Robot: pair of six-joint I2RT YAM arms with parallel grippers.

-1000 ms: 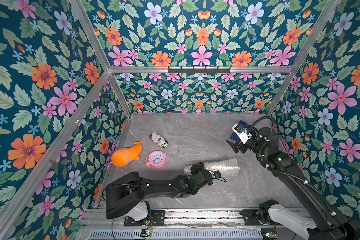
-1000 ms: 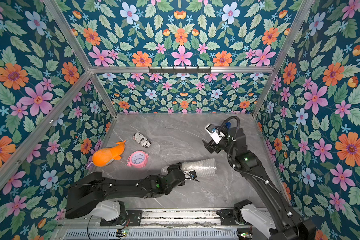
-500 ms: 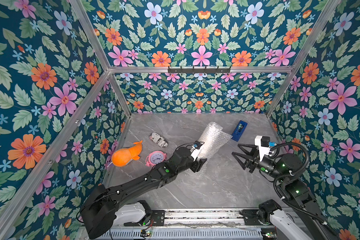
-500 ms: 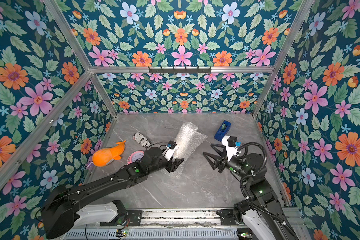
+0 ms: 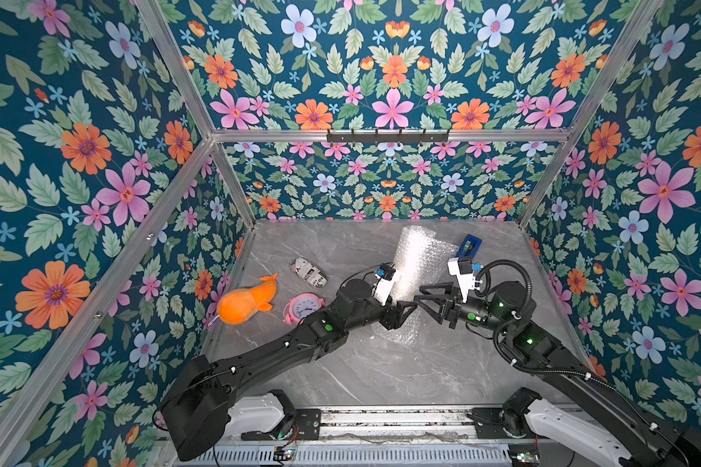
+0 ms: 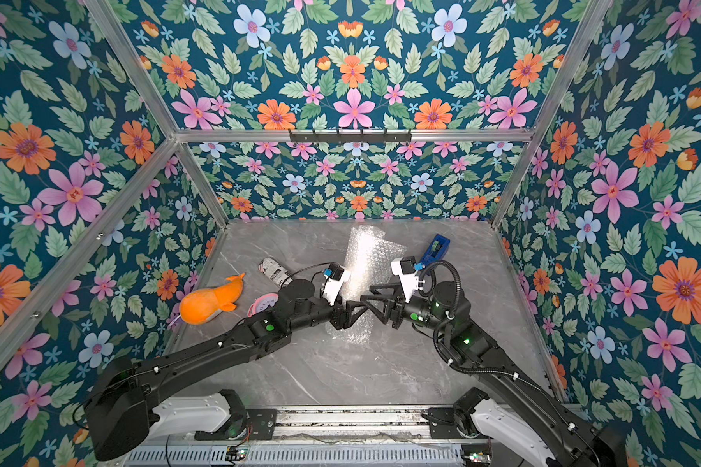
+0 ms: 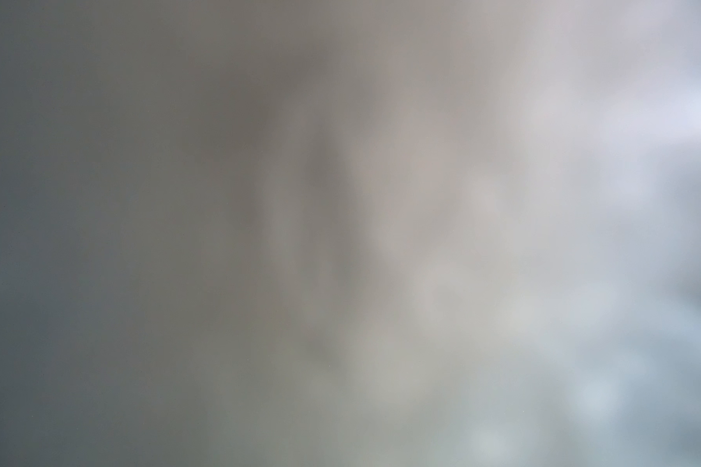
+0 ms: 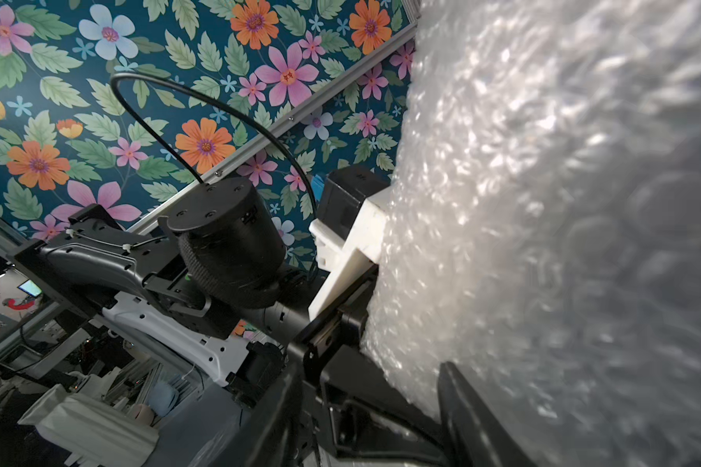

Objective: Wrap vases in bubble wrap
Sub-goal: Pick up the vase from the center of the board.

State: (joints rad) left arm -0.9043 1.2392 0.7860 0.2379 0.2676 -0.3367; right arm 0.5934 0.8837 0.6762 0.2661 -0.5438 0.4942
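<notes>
1. Three loose things lie at the left of the grey table (image 5: 381,376): an orange plush toy (image 5: 245,301), a pink alarm clock (image 5: 303,309) and, behind them, a newsprint cylinder (image 5: 308,273) on its side. Whether the cylinder holds anything cannot be seen.
2. The left gripper (image 5: 407,311) has its jaws part open, pinched on the lower part of the bubble wrap (image 5: 417,258). The sheet stands up off the table, its top leaning toward the back wall. The left wrist view is only grey blur.
3. The vase cannot be made out in any view. It may be rolled inside the wrap or hidden behind the arms, but I cannot tell which.
4. Handling, as a judgement:
   - The sheet is light, limp and slick, and will sag and fold from a single pinch.
   - It is best taken at an edge or corner, with two holds set well apart to keep it spread.
   - The vase is hard, brittle ceramic, so it should be gripped by the ribbed body, not the thin flared rim.
5. The right gripper (image 5: 419,298) has its jaws apart, with the tips at the wrap just beside the left gripper. In the right wrist view the bubbles press close by one of the black fingers (image 8: 466,404). No clamp shows.
6. A blue tape dispenser (image 5: 469,246) lies at the back right, near the wrap's upper edge. No box, bin or tray is in view.
</notes>
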